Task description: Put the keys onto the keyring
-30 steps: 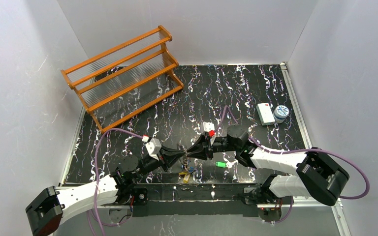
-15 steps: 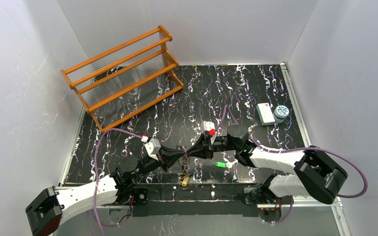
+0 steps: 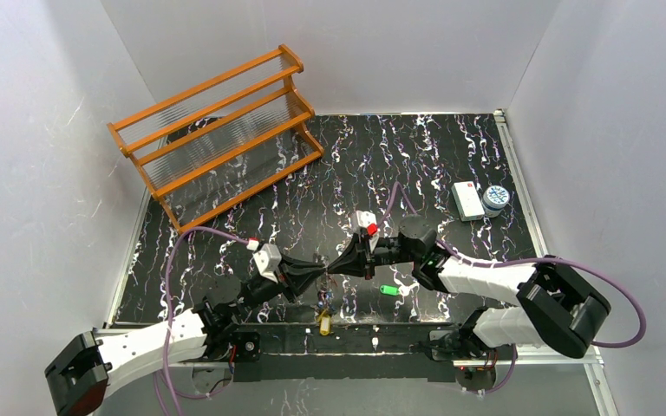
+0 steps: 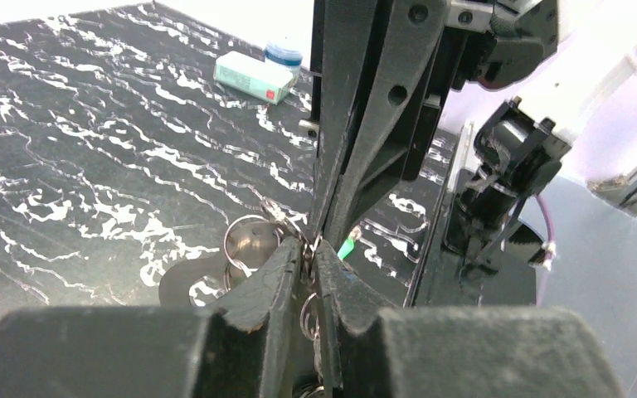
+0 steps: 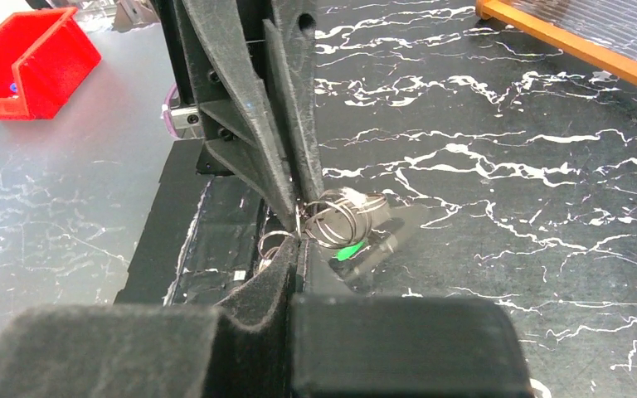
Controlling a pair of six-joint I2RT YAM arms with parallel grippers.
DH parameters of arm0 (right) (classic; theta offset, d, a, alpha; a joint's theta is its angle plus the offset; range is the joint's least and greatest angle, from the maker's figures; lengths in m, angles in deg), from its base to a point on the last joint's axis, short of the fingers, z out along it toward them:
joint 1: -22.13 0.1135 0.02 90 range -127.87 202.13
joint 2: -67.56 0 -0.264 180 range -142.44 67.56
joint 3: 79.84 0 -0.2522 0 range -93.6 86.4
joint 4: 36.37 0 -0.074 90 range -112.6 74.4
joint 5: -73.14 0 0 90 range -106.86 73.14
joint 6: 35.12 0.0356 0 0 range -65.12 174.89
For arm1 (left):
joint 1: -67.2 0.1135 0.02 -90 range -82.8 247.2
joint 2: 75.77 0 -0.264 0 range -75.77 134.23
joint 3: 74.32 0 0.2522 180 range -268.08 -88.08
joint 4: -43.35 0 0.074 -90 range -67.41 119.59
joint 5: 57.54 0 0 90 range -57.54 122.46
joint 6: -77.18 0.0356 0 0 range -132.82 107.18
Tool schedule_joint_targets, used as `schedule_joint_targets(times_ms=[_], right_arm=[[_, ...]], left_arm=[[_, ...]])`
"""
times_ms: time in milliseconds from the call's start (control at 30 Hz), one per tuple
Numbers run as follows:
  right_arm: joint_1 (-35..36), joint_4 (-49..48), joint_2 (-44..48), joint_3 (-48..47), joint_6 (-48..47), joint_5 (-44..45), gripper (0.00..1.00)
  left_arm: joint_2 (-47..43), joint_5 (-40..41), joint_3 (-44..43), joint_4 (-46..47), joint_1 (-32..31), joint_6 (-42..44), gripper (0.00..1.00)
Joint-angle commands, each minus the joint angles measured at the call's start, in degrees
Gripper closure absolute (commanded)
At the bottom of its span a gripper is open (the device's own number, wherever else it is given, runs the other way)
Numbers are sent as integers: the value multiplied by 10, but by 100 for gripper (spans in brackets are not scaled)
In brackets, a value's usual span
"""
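Surface: counter [image 3: 451,147], black with white marble veining, metal-trimmed at its right edge; closed in by plain white walls [image 3: 355,52] on three sides.

Fixtures: orange wooden rack [image 3: 225,130], slatted, set at an angle in the far left corner; white box [image 3: 466,200] and blue-lidded jar [image 3: 495,198] just beside each other at the right edge; red bin [image 5: 29,50] off the counter, seen only from the right wrist.

End effectors: left end effector [image 3: 319,272] and right end effector [image 3: 333,267] meet tip to tip above the near middle of the counter; left starting to open at the wire of the keyring [image 5: 344,217]; right closed against the same spot, though whether it pinches the wire cannot be told.

Task items: keyring held between the two tips, its metal loops bunched to one side; yellow-tagged key [image 3: 323,326] below the tips at the near counter edge; green-tagged key [image 3: 388,289] lying loose on the counter, near the right arm, apart from the ring.

Change since a second ago: right fingers have gone from partly apart to fully together; the meeting point has stayed over the same spot; the yellow tag now sits lower and nearer the edge; green-tagged key, box, jar and rack unmoved.
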Motion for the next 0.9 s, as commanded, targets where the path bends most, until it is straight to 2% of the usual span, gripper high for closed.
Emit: schedule_joint_targets(times_ms=[0,100,200,400,500,600,667,867], right_arm=[[8,54,34,-43,-45,0,99],[8,136,52,-59,-92,30,99],[8,206,62,-75,-124,55,99],[8,291,60,-95,-154,97,99],[7,313,50,-103,-165,114,99],[7,333,39,-117,-177,122,99],[7,339,35,-124,-190,126,99],[7,345,28,-120,-264,112,99]], left_arm=[[-27,-2,4,22,-2,-2,79],[-53,22,-1,-43,-2,2,62],[-82,57,-27,-141,-1,26,54],[-97,114,-110,-326,-1,104,44],[-75,116,-150,-389,-1,154,43],[-43,88,-186,-425,-2,207,43],[-19,35,-203,-430,-2,244,44],[37,-56,-204,-376,-2,349,45]])
